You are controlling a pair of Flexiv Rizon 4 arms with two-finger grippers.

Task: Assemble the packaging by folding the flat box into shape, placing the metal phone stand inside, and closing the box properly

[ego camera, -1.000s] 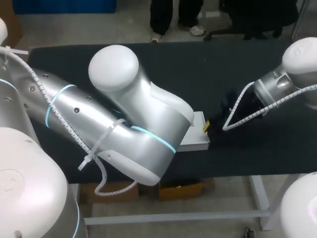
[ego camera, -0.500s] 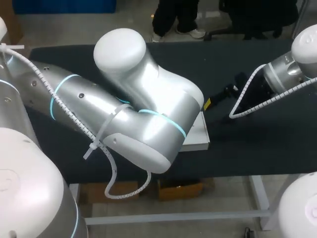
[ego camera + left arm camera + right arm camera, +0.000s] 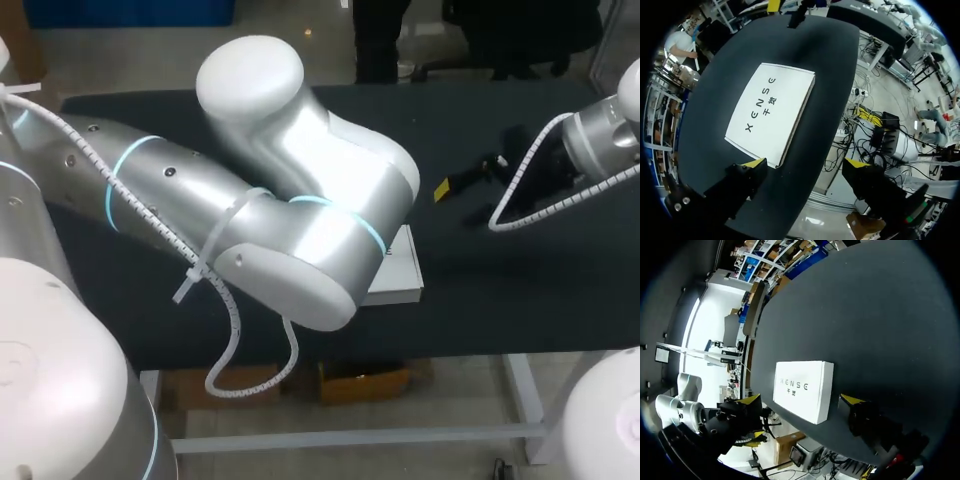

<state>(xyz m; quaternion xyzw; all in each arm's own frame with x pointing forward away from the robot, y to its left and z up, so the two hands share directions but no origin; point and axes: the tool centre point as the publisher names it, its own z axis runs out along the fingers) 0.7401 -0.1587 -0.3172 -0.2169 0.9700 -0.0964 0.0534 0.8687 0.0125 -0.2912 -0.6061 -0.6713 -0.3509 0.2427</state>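
Box (image 3: 771,112), white and shallow, lies flat with its printed face up on the black surface (image 3: 500,290). It sits close to the near edge, about the middle. In the head view most of it is hidden under the left arm (image 3: 300,220), and only its right end shows.

The left jaws are spread wide and hold nothing. They hang above the surface with the box just ahead of them, one yellow tip close to a box corner. The right arm (image 3: 600,150) comes in from the far right. Its jaws are also spread and empty, raised above the surface well to the right of the box and aimed towards it.

No phone stand shows in any view.

The step in hand seems to be drawing both arms back from the closed box. To do it well, both sets of jaws should probably stay open and move clear without knocking the box. With the box so close to the near edge, any push should go away from it, or the box could slide off.
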